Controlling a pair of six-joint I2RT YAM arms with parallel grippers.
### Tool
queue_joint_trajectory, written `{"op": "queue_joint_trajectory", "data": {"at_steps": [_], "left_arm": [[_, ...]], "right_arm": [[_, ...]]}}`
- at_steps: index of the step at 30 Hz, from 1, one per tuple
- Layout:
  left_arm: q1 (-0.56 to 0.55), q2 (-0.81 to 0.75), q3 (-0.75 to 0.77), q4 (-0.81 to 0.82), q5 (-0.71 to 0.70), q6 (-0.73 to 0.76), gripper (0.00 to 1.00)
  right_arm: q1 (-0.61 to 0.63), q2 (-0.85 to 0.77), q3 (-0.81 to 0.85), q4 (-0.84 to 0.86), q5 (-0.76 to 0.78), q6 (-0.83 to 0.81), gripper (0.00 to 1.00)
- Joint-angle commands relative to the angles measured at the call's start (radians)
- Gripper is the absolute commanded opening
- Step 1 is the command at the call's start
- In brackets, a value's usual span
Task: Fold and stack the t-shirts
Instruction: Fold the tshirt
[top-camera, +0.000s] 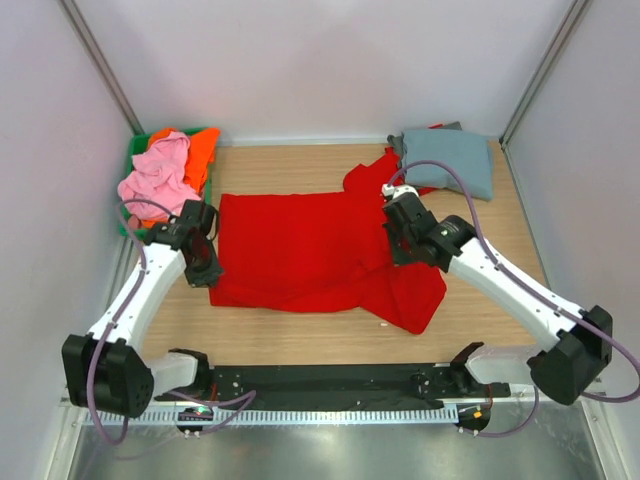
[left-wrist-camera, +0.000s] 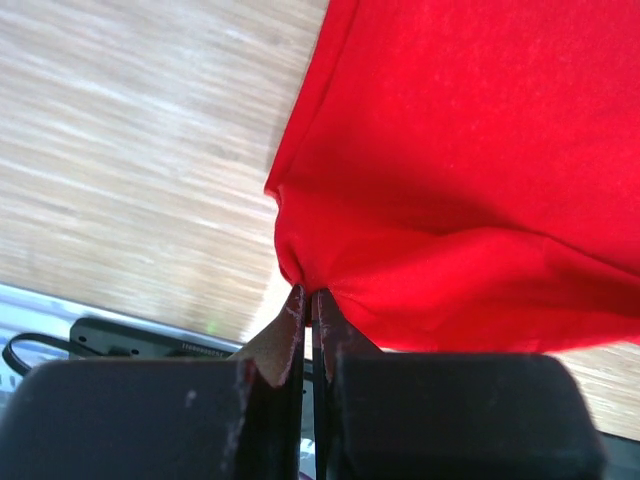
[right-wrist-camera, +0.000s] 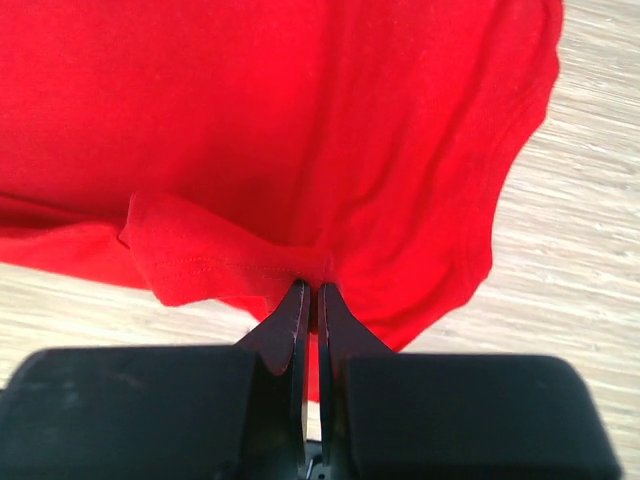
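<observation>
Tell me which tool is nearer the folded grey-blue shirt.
Right. The right tool, shut on the red shirt, is close in front of the grey-blue shirt; the left tool pinches the red shirt's left edge, much farther away.

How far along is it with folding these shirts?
One grey-blue shirt lies folded at the back right. The red shirt is in hand: left tool and right tool each pinch an edge. The pink shirt and orange shirt lie crumpled in the green bin.
</observation>
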Motion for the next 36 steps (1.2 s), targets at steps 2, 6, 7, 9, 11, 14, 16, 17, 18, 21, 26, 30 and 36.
{"op": "queue_joint_trajectory", "data": {"at_steps": [2,6,7,9,11,14,16,17,18,21,26,30,36], "left_arm": [[0.031,0.065,0.055,0.077,0.046,0.078,0.00],[0.048,0.140,0.076,0.106,0.059,0.095,0.00],[0.053,0.165,0.084,0.111,0.060,0.096,0.00],[0.056,0.189,0.099,0.124,0.060,0.098,0.00],[0.061,0.223,0.112,0.134,0.056,0.099,0.00],[0.062,0.267,0.135,0.143,0.048,0.099,0.00],[0.064,0.300,0.147,0.150,0.045,0.101,0.00],[0.064,0.313,0.152,0.153,0.046,0.101,0.00],[0.065,0.321,0.156,0.157,0.045,0.101,0.00],[0.065,0.360,0.164,0.164,0.033,0.104,0.00],[0.067,0.399,0.165,0.180,0.017,0.106,0.00],[0.068,0.432,0.168,0.183,0.001,0.107,0.01],[0.084,0.452,0.219,0.166,-0.033,0.113,0.46]], "right_arm": [[-0.069,0.062,0.025,0.081,-0.080,-0.076,0.01],[-0.142,0.114,0.051,0.109,-0.097,-0.098,0.01],[-0.153,0.133,0.057,0.111,-0.099,-0.102,0.01],[-0.181,0.151,0.078,0.118,-0.103,-0.113,0.01],[-0.199,0.177,0.103,0.126,-0.102,-0.118,0.01],[-0.214,0.214,0.133,0.130,-0.108,-0.133,0.01],[-0.219,0.236,0.153,0.132,-0.108,-0.139,0.01],[-0.222,0.255,0.161,0.131,-0.108,-0.141,0.01],[-0.225,0.266,0.166,0.134,-0.111,-0.144,0.01],[-0.233,0.301,0.183,0.135,-0.097,-0.155,0.01],[-0.248,0.337,0.203,0.135,-0.070,-0.162,0.02],[-0.257,0.366,0.207,0.143,-0.048,-0.164,0.04],[-0.268,0.446,0.265,0.150,-0.034,-0.158,0.48]]}}
